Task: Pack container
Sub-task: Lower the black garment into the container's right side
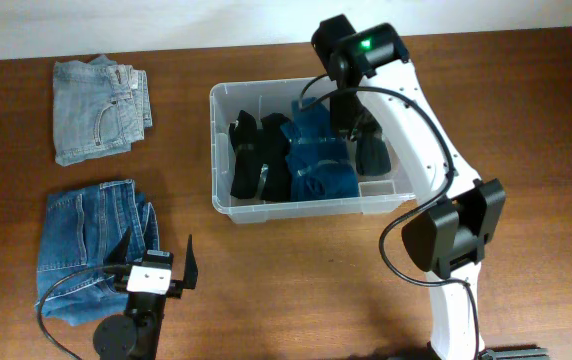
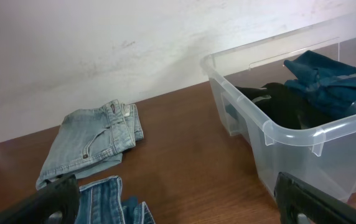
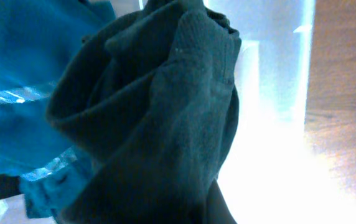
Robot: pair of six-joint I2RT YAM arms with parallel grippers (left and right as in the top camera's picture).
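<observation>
The clear plastic container (image 1: 218, 150) stands mid-table with black garments (image 1: 256, 160) on its left side and a blue garment (image 1: 321, 160) in the middle. My right gripper (image 1: 366, 135) reaches down into its right end, shut on a dark garment (image 1: 373, 152). In the right wrist view that dark garment (image 3: 159, 124) fills the frame and hides the fingers, with the blue garment (image 3: 16, 93) to the left and the container wall (image 3: 277, 62) behind. My left gripper (image 1: 156, 252) is open and empty near the front left, its jaws wide apart (image 2: 178, 208) above the table.
Folded light jeans (image 1: 96, 95) lie at the back left, also seen as light jeans (image 2: 94, 143). Darker blue jeans (image 1: 91, 235) lie at the front left, just under the left gripper's left finger (image 2: 47, 199). The container's near corner (image 2: 290, 134) is to the right.
</observation>
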